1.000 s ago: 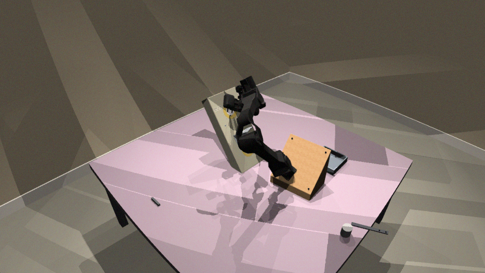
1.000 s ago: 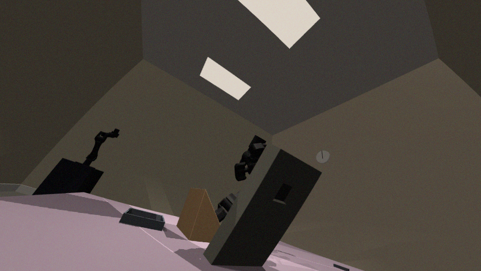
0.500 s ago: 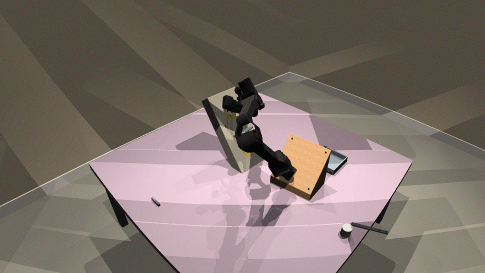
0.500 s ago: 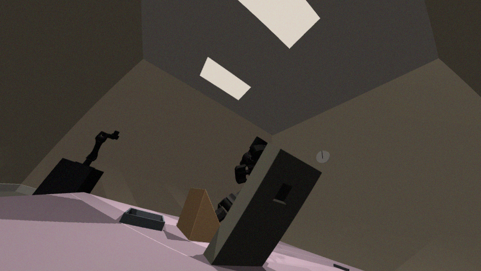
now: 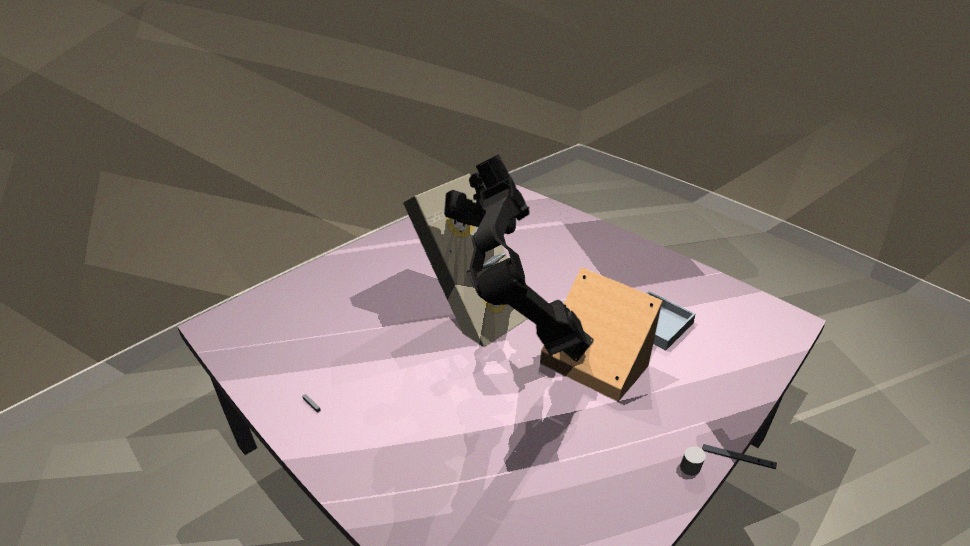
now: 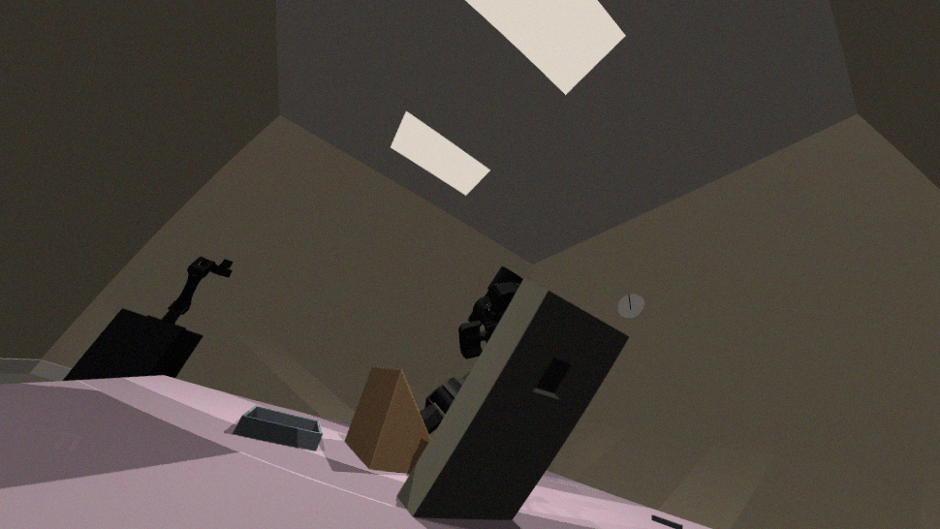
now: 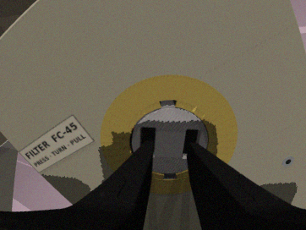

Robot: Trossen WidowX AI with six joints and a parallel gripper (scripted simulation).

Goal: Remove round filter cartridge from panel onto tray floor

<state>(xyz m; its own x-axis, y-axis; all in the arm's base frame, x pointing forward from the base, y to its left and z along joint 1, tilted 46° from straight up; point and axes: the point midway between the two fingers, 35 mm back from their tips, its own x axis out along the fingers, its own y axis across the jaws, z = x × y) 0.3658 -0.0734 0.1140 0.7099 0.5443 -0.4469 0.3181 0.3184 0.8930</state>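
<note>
A white label (image 7: pixel 57 143) is seen on the face of the service panel (image 7: pixel 169 30), to the left of the cartridge; "FILTER FC-45" can be read on it, with a smaller line beneath that appears to read "PRESS · TURN · PULL". The round grey filter cartridge (image 7: pixel 169 131) is seated in the panel, ringed by a yellow collar (image 7: pixel 169 87). Small notches are seen at the top and bottom of its rim. The gripper (image 7: pixel 169 135) is placed straight against the cartridge face, and the tips of the two black fingers are set into the two narrow slots, one on each side of the centre. The fingers are held partly closed at a narrow spacing matching the slots; nothing is pinched between them. The cartridge's flat face is turned toward the wrist camera, its axis running into the tilted panel. In the top view, the grey tray (image 5: pixel 672 318) is seen behind the tan wedge block (image 5: pixel 610 332) on the pink table (image 5: pixel 407 420), well apart from the panel.
</note>
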